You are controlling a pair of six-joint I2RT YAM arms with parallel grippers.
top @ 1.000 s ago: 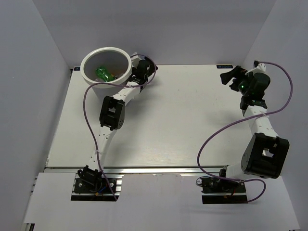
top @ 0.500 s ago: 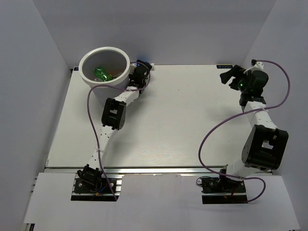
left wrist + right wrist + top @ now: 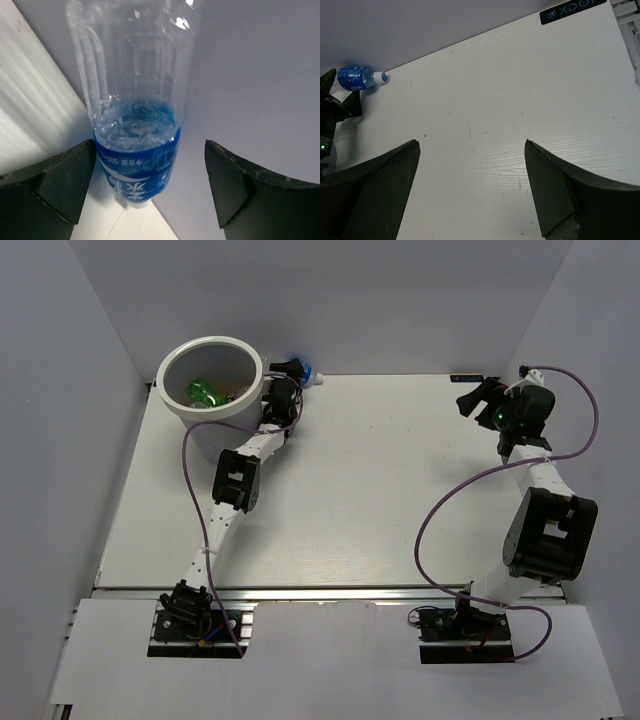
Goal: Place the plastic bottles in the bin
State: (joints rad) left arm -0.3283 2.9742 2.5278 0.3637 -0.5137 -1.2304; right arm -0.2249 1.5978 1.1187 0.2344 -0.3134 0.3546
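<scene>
The white bin (image 3: 161,383) stands at the table's back left. A green bottle (image 3: 201,392) lies inside it, with a bit of orange beside that. A clear plastic bottle with a blue label (image 3: 135,100) lies against the back wall just right of the bin, cap pointing right (image 3: 308,378). My left gripper (image 3: 150,170) is open with its fingers on both sides of this bottle, and the label sits close to the left finger (image 3: 60,180). My right gripper (image 3: 475,400) hangs open at the back right over bare table, holding nothing. It views the same bottle (image 3: 357,78) from afar.
The grey back wall runs directly behind the bottle and the bin. A black label strip (image 3: 572,10) marks the table's back right edge. The left arm's purple cable (image 3: 190,470) loops beside the bin.
My left gripper has swung back and left from beside the bin's right wall, and its fingers now flank the blue-labelled bottle. The bin has shifted slightly left. My right gripper has barely moved.
</scene>
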